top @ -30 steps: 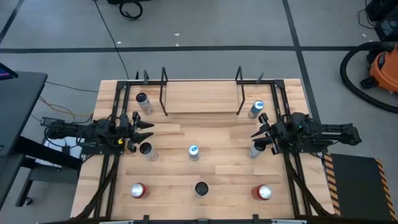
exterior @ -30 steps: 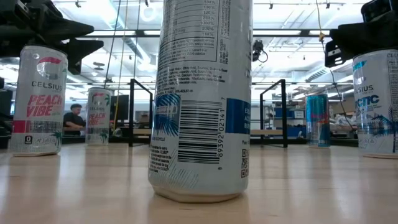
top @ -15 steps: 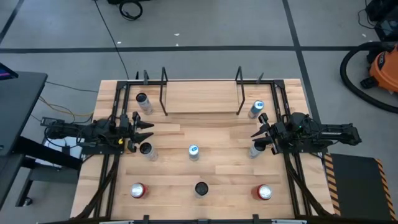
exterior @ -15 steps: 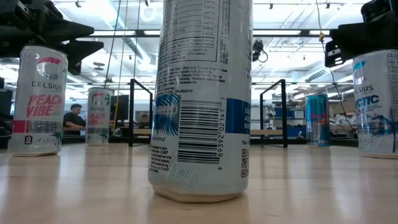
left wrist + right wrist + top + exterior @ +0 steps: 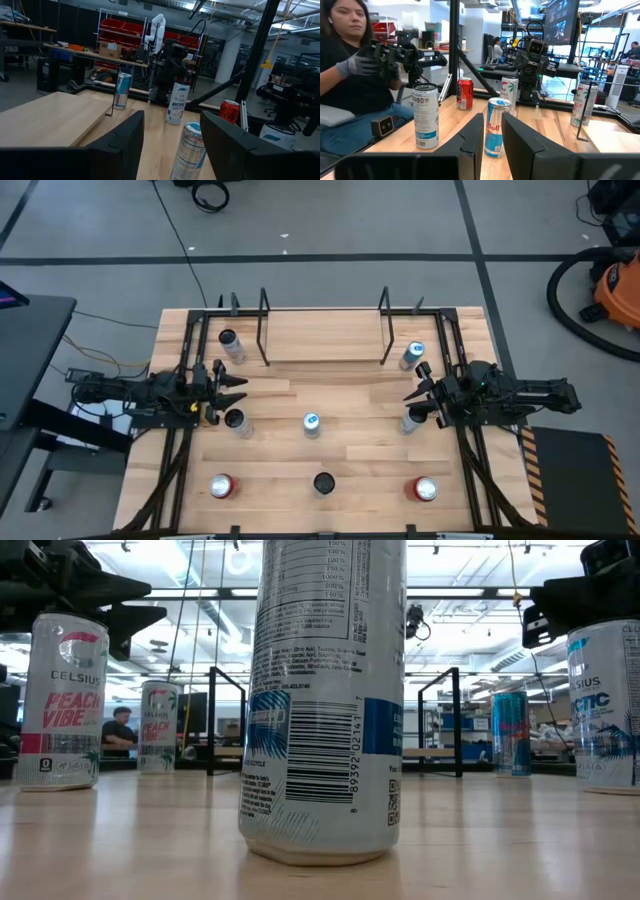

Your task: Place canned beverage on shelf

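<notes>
The shelf point(image 5: 325, 335), a light-wood board in a black rod frame, stands at the table's far middle with nothing on it. Several cans stand upright on the tabletop: two at the left point(image 5: 228, 343) point(image 5: 237, 421), one in the middle point(image 5: 311, 423), two at the right point(image 5: 412, 355) point(image 5: 412, 420), and three along the near edge, among them a black-topped can point(image 5: 324, 482). My left gripper point(image 5: 238, 388) hovers at the table's left side, open, with nothing between its fingers. My right gripper point(image 5: 413, 393) hovers at the right side, slightly open and holding nothing.
Black frame rails run along the table's left and right sides under the arms. In the right wrist view a person point(image 5: 350, 60) sits beyond the table with a gloved hand on a control device. An orange vacuum point(image 5: 610, 290) stands on the floor at the far right.
</notes>
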Action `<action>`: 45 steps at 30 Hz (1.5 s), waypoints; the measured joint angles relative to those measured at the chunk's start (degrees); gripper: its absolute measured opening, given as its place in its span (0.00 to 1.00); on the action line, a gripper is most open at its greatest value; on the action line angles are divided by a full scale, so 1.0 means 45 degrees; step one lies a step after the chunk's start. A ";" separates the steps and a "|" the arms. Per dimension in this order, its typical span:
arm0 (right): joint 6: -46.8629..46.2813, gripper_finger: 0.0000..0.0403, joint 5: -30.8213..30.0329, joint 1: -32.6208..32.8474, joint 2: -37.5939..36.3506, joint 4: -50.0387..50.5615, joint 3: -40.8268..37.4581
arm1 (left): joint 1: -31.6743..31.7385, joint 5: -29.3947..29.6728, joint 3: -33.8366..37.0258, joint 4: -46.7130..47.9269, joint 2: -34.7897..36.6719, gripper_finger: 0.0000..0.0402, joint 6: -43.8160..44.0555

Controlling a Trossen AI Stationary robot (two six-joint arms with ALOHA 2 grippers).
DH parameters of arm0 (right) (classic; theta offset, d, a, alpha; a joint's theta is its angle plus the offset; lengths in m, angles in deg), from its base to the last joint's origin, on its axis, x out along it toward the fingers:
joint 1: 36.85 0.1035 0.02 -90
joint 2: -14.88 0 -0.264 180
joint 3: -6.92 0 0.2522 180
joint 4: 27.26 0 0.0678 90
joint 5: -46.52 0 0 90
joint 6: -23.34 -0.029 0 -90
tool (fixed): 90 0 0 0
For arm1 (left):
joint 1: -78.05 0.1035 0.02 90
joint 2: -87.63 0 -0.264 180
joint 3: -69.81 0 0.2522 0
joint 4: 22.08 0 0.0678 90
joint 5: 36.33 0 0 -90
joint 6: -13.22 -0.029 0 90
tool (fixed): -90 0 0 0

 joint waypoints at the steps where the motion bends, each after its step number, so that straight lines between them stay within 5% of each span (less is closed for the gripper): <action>1: 0.0001 0.19 0.0000 0.0004 0.0001 0.0000 0.0003 | -0.0005 0.0000 0.0004 -0.0005 0.0000 0.48 0.0000; 31: -0.0001 0.19 0.0000 0.0001 0.0005 0.0000 0.0002 | 0.0000 0.0175 0.0000 0.0001 -0.0005 0.48 -0.0019; 40: 0.0001 0.19 0.0000 -0.0001 0.0000 0.0000 0.0002 | 0.0000 0.0194 0.0000 -0.0026 -0.0005 0.49 -0.1518; 45: -0.0001 0.19 0.0000 0.0004 0.0003 0.0000 0.0004 | 0.0000 0.0114 0.0001 -0.0170 -0.0005 0.58 -0.2022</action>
